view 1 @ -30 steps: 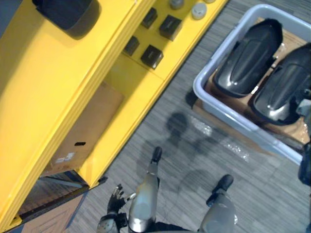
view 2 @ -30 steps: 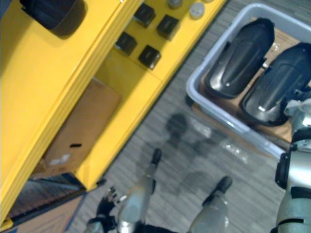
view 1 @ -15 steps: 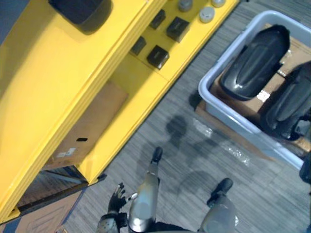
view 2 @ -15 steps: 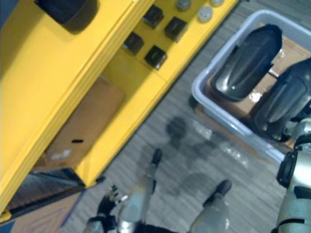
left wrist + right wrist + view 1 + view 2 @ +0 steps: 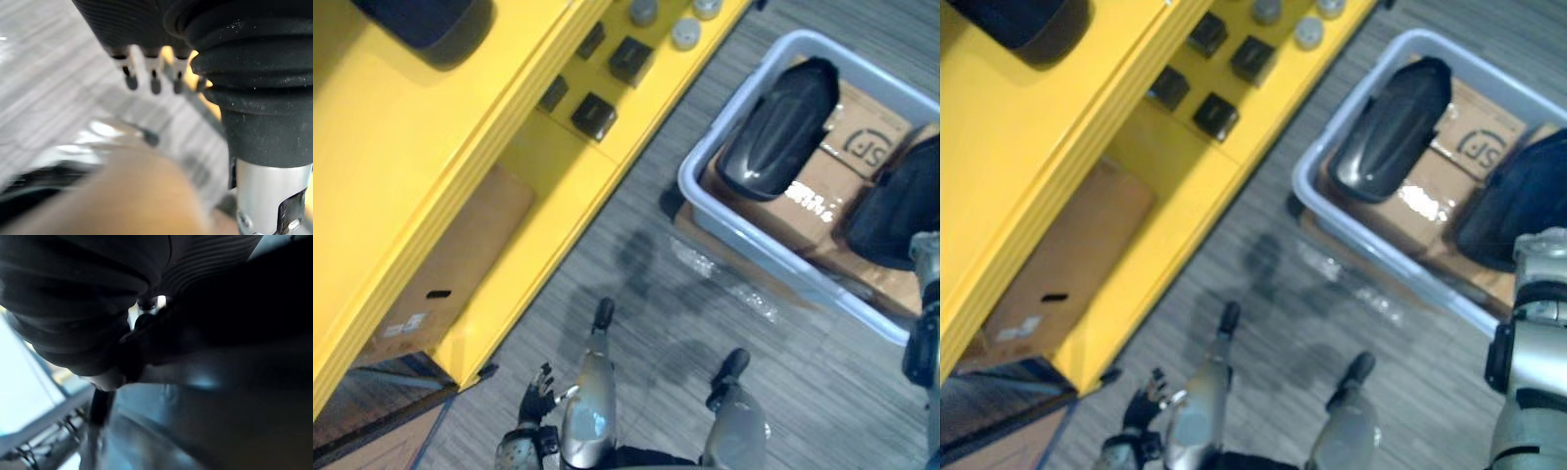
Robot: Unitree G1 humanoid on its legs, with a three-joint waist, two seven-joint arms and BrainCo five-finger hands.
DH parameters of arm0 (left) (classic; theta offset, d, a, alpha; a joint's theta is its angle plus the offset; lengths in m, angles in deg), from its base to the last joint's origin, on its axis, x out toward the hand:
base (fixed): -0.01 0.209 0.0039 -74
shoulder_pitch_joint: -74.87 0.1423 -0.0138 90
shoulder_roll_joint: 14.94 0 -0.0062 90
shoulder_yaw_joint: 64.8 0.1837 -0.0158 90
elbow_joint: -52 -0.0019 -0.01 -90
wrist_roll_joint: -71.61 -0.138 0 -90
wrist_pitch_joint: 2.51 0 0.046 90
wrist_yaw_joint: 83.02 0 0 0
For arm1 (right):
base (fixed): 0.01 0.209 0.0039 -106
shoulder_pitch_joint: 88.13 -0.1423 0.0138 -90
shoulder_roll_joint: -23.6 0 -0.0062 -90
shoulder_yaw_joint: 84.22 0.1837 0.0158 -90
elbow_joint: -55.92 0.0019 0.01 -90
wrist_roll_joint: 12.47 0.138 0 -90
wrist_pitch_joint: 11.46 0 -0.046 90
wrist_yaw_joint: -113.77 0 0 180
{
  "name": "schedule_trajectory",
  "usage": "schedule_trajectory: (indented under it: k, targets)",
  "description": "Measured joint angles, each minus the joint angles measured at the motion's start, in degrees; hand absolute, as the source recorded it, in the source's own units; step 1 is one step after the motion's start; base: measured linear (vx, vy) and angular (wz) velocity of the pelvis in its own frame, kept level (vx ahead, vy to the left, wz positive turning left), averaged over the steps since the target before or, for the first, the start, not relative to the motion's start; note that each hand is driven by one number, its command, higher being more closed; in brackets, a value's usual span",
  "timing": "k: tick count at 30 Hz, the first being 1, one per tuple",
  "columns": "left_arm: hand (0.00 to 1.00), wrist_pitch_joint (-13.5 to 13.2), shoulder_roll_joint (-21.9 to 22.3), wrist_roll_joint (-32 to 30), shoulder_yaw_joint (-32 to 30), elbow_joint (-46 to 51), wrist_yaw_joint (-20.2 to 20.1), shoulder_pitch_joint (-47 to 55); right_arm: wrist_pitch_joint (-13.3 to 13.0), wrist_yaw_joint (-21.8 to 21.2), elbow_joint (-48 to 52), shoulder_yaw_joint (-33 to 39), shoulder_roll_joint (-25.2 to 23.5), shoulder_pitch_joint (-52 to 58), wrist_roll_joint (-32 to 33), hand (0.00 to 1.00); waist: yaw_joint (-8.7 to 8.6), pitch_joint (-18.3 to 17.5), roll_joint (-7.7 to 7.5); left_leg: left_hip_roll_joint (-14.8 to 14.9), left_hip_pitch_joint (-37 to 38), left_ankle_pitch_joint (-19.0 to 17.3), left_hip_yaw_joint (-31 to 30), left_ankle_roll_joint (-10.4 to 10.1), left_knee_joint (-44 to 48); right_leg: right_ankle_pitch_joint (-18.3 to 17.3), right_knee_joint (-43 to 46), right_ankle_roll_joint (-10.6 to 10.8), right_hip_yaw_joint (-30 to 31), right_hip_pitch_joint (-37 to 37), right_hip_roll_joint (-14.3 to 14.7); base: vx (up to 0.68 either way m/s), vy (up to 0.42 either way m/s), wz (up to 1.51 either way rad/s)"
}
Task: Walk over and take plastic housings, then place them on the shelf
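Observation:
Two black plastic housings show at a grey tub [image 5: 705, 201] on the floor to my right. One housing [image 5: 771, 129] lies inside on cardboard. The other housing [image 5: 1516, 196] sits raised at the tub's right end, and my right hand [image 5: 924, 251] grips its near edge. In the right wrist view its thumb [image 5: 120, 363] presses on the glossy dark housing [image 5: 230, 382]. My left hand [image 5: 536, 397] hangs low by my side with fingers [image 5: 154, 84] straight and nothing in it. The yellow shelf [image 5: 538, 166] stands to my left, with another black housing [image 5: 421, 24] on its top level.
Small black boxes [image 5: 592, 116] and grey round caps [image 5: 685, 32] sit on the shelf's lower level. A cardboard box [image 5: 440, 264] lies on the same level. A brown board [image 5: 862, 279] lies under the tub. Grey carpet [image 5: 636, 255] separates shelf and tub.
The right-hand housing has moved away from the other one toward the tub's right end with my right hand, baring the cardboard between them. The whole view has shifted as I move.

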Motion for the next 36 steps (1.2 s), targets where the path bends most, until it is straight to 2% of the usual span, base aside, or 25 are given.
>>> schedule_trajectory:
  k: [3,4,6,8,9,10,13,16,19,22,24,26,28,31,36]
  targets:
    - [0.00,0.0,0.0,-6.2,-1.1,3.6,2.7,-0.1,-1.6,3.2,8.1,0.0,-2.7,4.8,-1.3,1.00,-1.32,-1.9,-2.01,0.2,1.3,0.0,2.0,0.0,-0.1,0.5,-1.3,0.0,0.7,1.1,0.4,-0.03,-0.035,-0.16]
    - [0.00,0.1,0.0,-10.4,-1.1,5.6,4.8,-0.3,-2.6,5.1,11.9,0.0,-4.9,8.3,-2.4,1.00,-1.65,-4.4,-3.12,0.5,1.5,-0.1,3.2,0.1,-0.2,0.7,-2.7,-0.1,1.0,1.5,0.9,-0.01,-0.032,-0.15]
    - [0.00,0.5,0.0,-12.8,-1.2,7.4,6.2,-0.7,-2.8,6.2,14.7,-0.1,-6.4,10.9,-2.9,1.00,-2.12,-6.2,-3.72,0.7,1.7,-0.2,4.0,0.1,-0.2,0.9,-3.5,-0.3,0.9,2.1,1.2,0.00,-0.033,-0.12]
    - [0.00,2.1,-0.4,-16.3,-1.8,11.6,7.9,-1.6,-3.3,7.7,21.1,-0.1,-9.8,16.0,-5.1,1.00,-2.57,-9.4,-4.46,1.3,3.0,-0.5,5.6,0.4,-0.5,1.7,-5.4,-0.2,1.3,3.5,2.0,0.00,-0.043,-0.17]
    - [0.00,2.6,-0.5,-16.5,-1.9,12.7,8.2,-1.9,-3.5,7.9,22.8,-0.1,-10.4,17.3,-5.6,1.00,-2.71,-10.2,-4.48,1.4,3.3,-0.7,5.8,0.4,-0.5,1.9,-5.9,-0.2,1.3,3.9,2.2,-0.01,-0.038,-0.13]
    - [0.00,3.9,-0.8,-17.6,-2.2,16.0,8.2,-2.5,-4.4,8.8,26.8,-0.2,-12.1,20.8,-8.3,1.00,-2.96,-13.0,-4.57,1.6,3.6,-0.9,6.3,0.5,-0.5,2.3,-6.9,-0.2,1.5,4.3,2.5,0.00,-0.026,-0.11]
    - [0.00,4.9,-1.3,-17.9,-2.6,20.5,7.8,-3.5,-5.3,8.9,31.3,-1.7,-13.8,24.0,-12.0,1.00,-3.52,-15.0,-4.90,1.9,5.1,-1.2,7.6,0.5,-0.5,3.7,-9.4,-0.2,2.3,6.1,3.1,0.00,-0.027,-0.18]
    - [0.00,6.1,-1.1,-16.5,-2.5,23.2,5.7,-5.0,-6.8,9.0,36.3,-2.8,-16.1,26.9,-15.2,1.00,-4.27,-17.5,-5.23,2.3,5.5,-1.8,8.1,0.8,-0.5,4.5,-11.6,0.0,2.3,7.1,3.8,-0.01,-0.024,-0.10]
    - [0.00,8.1,-0.6,-11.2,0.2,25.9,2.1,-7.4,-9.7,8.9,41.4,-4.3,-17.6,29.9,-19.4,1.00,-4.42,-20.1,-5.81,2.2,5.6,-2.0,8.8,0.9,-0.5,5.7,-13.8,0.1,2.4,8.0,4.0,0.00,-0.012,-0.05]
    - [0.00,10.6,0.9,-3.5,2.8,26.5,-2.1,-11.1,-13.7,8.8,45.8,-6.6,-18.8,30.9,-24.1,1.00,-4.79,-21.5,-6.56,2.2,5.9,-1.8,8.9,0.6,-0.5,6.1,-14.0,-0.1,2.5,8.3,4.0,0.00,0.000,0.00]
    - [0.00,14.0,1.4,3.1,4.8,26.3,-5.1,-13.6,-17.6,8.5,49.4,-9.5,-19.5,31.4,-27.0,1.00,-5.44,-22.6,-7.22,2.1,6.8,-1.8,8.9,0.5,-0.5,6.1,-14.1,-0.1,2.4,9.2,4.0,0.00,0.000,0.00]
    - [0.00,15.4,1.8,5.6,5.9,25.8,-6.2,-15.0,-19.7,8.3,51.8,-11.2,-19.8,31.5,-28.5,1.00,-5.78,-23.4,-7.53,2.1,6.8,-1.8,8.9,0.5,-0.5,6.1,-14.2,0.0,2.4,9.3,4.0,0.00,0.000,0.00]
    - [0.00,17.0,2.6,6.2,7.2,24.3,-7.6,-17.2,-22.9,7.3,55.1,-14.1,-20.4,31.6,-30.1,1.00,-6.02,-23.9,-7.84,2.1,7.6,-1.9,9.2,0.5,-0.5,6.1,-14.3,-0.1,2.6,9.9,4.0,-0.02,-0.001,-0.05]
    - [0.00,17.3,3.2,6.3,8.5,23.4,-8.2,-18.2,-25.1,5.9,56.1,-16.7,-21.3,31.9,-30.2,1.00,-6.12,-24.9,-7.78,2.1,7.8,-2.0,9.7,0.5,-0.5,6.2,-14.5,0.0,3.0,9.9,4.0,-0.02,0.001,-0.08]
    - [0.00,19.2,3.4,6.3,9.9,22.6,-9.2,-18.8,-26.2,4.8,56.1,-20.1,-23.7,33.2,-30.2,1.00,-6.26,-25.4,-7.52,2.2,8.6,-2.4,10.9,0.6,-0.5,6.4,-14.7,-0.2,4.1,9.8,3.9,-0.02,0.003,-0.11]
